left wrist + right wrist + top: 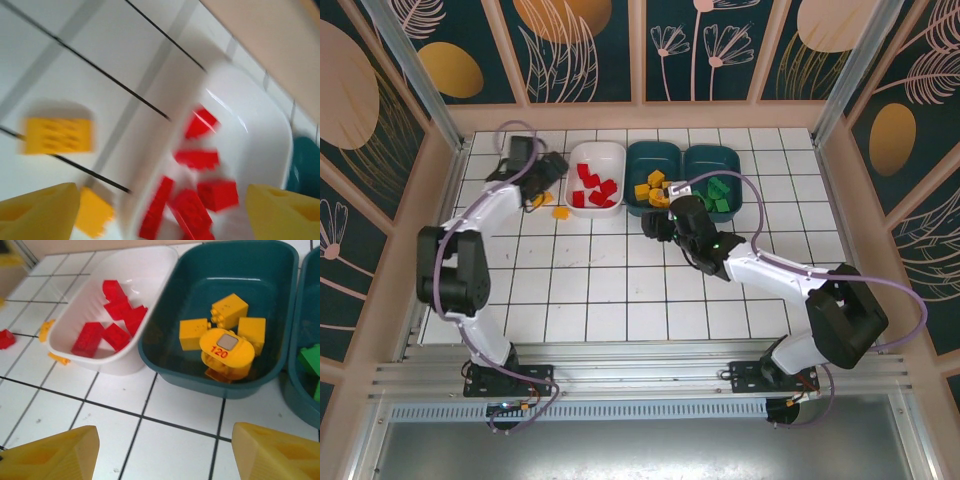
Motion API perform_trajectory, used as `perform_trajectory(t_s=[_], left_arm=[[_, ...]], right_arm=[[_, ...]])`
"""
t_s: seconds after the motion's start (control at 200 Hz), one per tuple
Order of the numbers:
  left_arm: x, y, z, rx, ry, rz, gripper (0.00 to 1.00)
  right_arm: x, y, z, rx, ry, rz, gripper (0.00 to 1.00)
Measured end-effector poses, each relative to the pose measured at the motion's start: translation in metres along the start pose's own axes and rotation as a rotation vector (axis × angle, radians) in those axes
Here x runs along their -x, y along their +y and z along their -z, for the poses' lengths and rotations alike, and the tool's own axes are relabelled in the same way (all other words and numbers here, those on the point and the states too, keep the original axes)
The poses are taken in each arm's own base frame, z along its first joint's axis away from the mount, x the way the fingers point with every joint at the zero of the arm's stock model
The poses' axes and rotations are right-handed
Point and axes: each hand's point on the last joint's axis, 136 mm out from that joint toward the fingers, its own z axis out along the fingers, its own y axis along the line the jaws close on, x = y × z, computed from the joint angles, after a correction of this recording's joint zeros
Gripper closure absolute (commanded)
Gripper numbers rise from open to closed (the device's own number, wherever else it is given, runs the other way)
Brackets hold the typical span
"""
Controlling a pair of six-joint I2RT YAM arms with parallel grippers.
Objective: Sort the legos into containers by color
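- Farthest left, a small loose red brick point(6, 337) lies on the tiles, well left of the white bin. The right wrist view gives you this; from above, the left arm seems to cover that patch.
- Your left gripper point(160, 212) hangs over the left edge of the shallow white plastic bin point(145, 270). Its yellow fingers are spread wide, with nothing between them.
- Two yellow-orange bricks lie on the tiles just left of that bin. The rectangular yellow brick point(57, 135) is ahead and to the left of the fingers. The smaller yellow brick point(95, 212) is just beside the left finger.
- The left arm is far nearer to both. The rectangular brick's long axis seems to run in line with the finger gap, so I judge a wrist turn is needed. The blur leaves this uncertain.
- The white bin holds the red bricks point(117, 315).
- The middle dark teal bin point(240, 270), where the loose yellow bricks belong, lies right of the white one. It holds sorted yellow bricks point(229, 310) and a yellow oval piece point(225, 352) marked 120.
- Your right gripper point(162, 455) hovers over the tiles in front of that bin, its fingers apart and empty.
- The right dark teal bin point(705, 160) holds the green bricks point(718, 195).
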Motion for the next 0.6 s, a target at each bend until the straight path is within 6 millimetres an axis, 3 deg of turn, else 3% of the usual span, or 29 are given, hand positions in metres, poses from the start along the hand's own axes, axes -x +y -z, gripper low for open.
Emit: perform_trajectory(t_s=[0.065,0.125,0.195,0.255,0.41,0.5,0.601], left_arm=[[0.033,0.043,0.001,0.067,-0.058,0.102,0.1],[0.051,0.086,-0.003,0.143,-0.088,0.183,0.1],[0.056,0.125,-0.012,0.222,-0.087,0.241,0.11],[0.051,0.145,-0.023,0.274,-0.064,0.261,0.13],[0.031,0.166,-0.046,0.349,0.017,0.251,0.19],[0.032,0.167,-0.055,0.362,0.033,0.231,0.19],[0.039,0.168,-0.061,0.376,0.03,0.204,0.28]], right_arm=[[-0.008,-0.004,-0.001,-0.012,0.017,0.013,0.28],[-0.016,-0.007,-0.001,-0.019,0.035,0.026,0.28],[-0.028,-0.012,-0.002,-0.026,0.059,0.037,0.29],[-0.038,-0.015,-0.002,-0.032,0.079,0.042,0.29],[-0.046,-0.017,-0.002,-0.029,0.091,0.043,0.29],[-0.048,-0.017,-0.002,-0.024,0.091,0.042,0.28],[-0.049,-0.016,-0.001,-0.017,0.094,0.042,0.28]])
